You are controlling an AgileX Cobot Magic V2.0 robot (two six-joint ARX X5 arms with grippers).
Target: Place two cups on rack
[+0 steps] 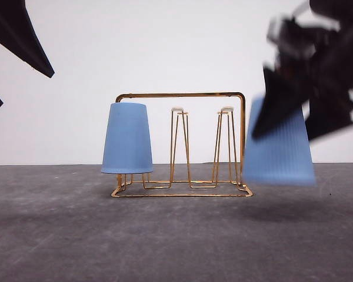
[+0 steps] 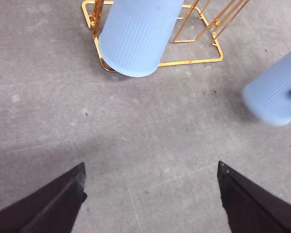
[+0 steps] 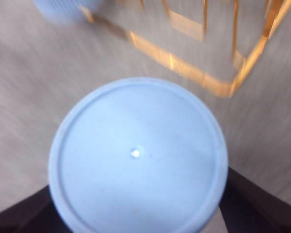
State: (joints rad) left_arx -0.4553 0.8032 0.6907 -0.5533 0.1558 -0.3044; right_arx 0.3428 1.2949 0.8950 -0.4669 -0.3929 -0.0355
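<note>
Right gripper (image 1: 294,126) is gripping second ribbed light-blue plastic cup (image 1: 279,151) mouth-down, off the table, beside gold wire rack (image 1: 182,144)'s right end. Left gripper (image 2: 150,204) is hanging open. Risk: rim snagging peg tip, tipping rack.

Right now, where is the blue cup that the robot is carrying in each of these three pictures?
Front view: the carried cup hangs upside down at the right, just off the right end of the rack, under the right gripper.
Left wrist view: it is the blurred blue shape at the right edge.
Right wrist view: its round bottom fills the middle.
Shared landmark: the rack's gold base corner.
</note>
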